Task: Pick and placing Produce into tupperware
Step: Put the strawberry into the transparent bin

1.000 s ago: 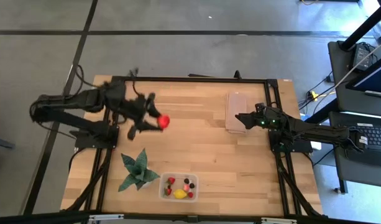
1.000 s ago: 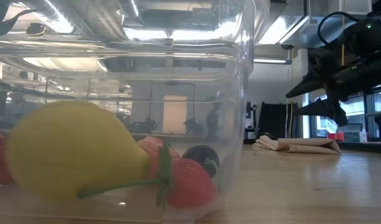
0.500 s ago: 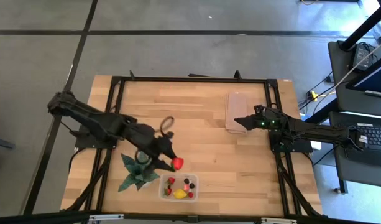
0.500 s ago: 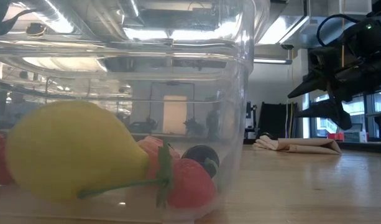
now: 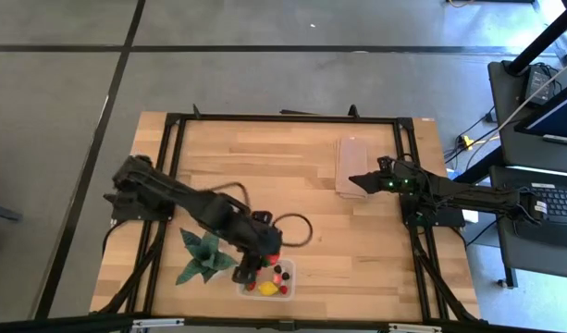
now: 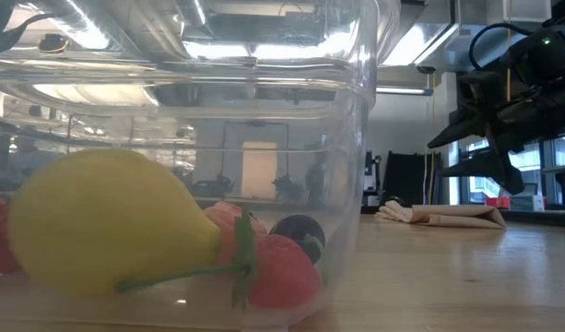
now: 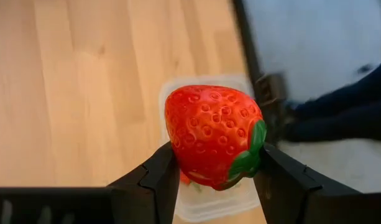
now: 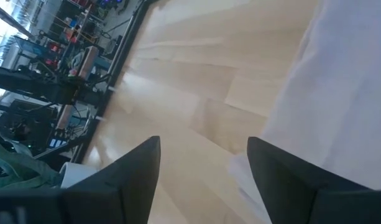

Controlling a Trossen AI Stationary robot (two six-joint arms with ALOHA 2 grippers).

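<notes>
A red strawberry [image 7: 209,130] with a green leaf cap sits in my left gripper [image 7: 215,163], which is shut on it. In the high view my left gripper [image 5: 265,258] hangs over the far edge of the clear tupperware [image 5: 267,278] near the table's front edge. The tupperware [image 6: 360,166] holds a yellow lemon-like piece [image 6: 107,221], strawberries [image 6: 280,272] and two dark berries [image 6: 299,232], all resting on its floor. My right gripper [image 5: 357,179] waits open at the right, beside the beige cloth. My left gripper pinches the strawberry's two opposite sides [image 7: 174,146] between its two fingers [image 7: 154,180]; the green cap [image 7: 251,155] lies against one finger. The fingers slant down from the table's far left. The strawberry is lifted clear, above the tupperware's rim [image 7: 196,205].
A green spiky-leaved plant [image 5: 205,255] stands just left of the tupperware, under my left arm. A folded beige cloth [image 5: 351,166] lies at the far right, also seen in the low view [image 6: 443,217]. Bare wooden table [image 5: 348,250] spreads between them.
My left gripper has swung with the strawberry from the far left of the table toward the near edge and right, and has tipped downward, ending over the tupperware. It stays shut on the strawberry throughout.
</notes>
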